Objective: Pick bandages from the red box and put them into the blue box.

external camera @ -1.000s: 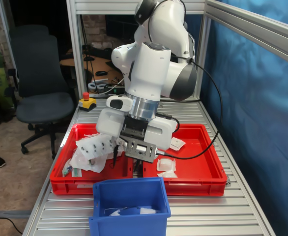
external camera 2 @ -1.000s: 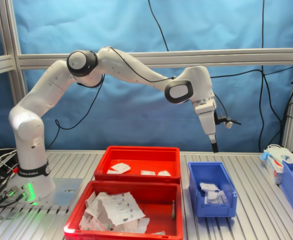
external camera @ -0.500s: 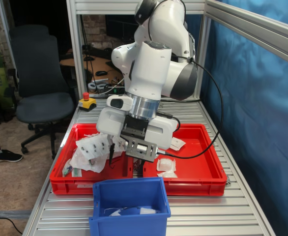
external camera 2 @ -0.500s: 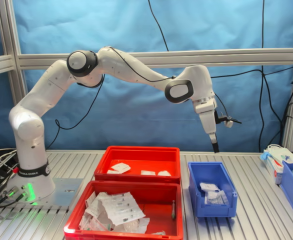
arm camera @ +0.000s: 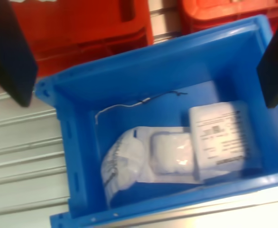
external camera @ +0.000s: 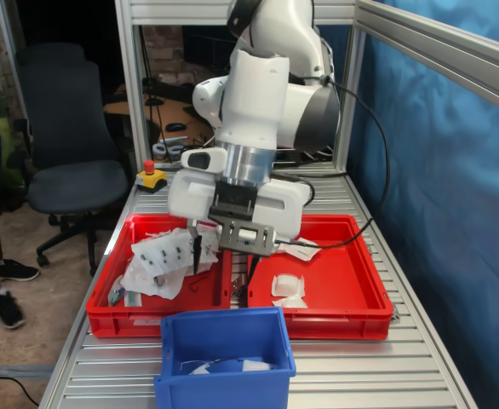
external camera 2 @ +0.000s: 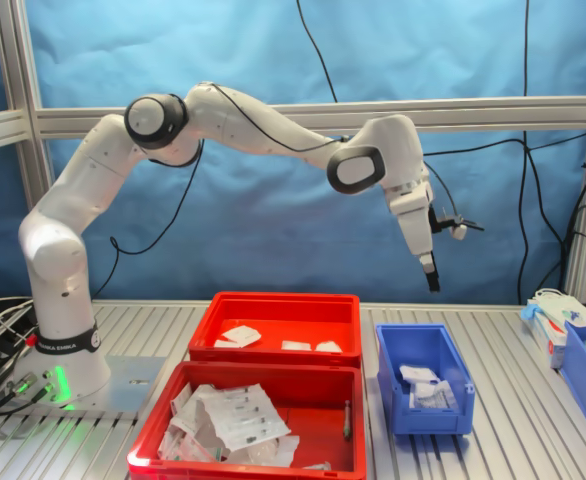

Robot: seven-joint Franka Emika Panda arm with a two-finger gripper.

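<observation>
My gripper (external camera: 223, 267) hangs open and empty above the blue box (external camera: 224, 321), its two dark fingers spread wide. In the wrist view the fingers (arm camera: 11, 52) frame the blue box (arm camera: 72, 142), where several white bandages (arm camera: 218, 142) lie flat on the floor. In the second exterior view the gripper (external camera 2: 431, 280) is well above the blue box (external camera 2: 428, 420). The red box (external camera: 339, 277) behind still holds separate bandages (external camera: 288, 290). The second exterior view shows the red box (external camera 2: 303, 318) as the far tray, with four bandages (external camera 2: 241, 336) inside.
Beside the red box stands a like red tray (external camera: 105, 311) piled with large white sheets (external camera: 160, 264); it is the near tray (external camera 2: 323, 425) in the second exterior view. Another blue bin (external camera 2: 585, 370) and a white carton (external camera 2: 548, 325) stand at the second exterior view's right. Aluminium posts (external camera: 132, 94) frame the table.
The arm has lifted and swung a little, raising the open gripper slightly above the blue box. The packets and boxes have not moved.
</observation>
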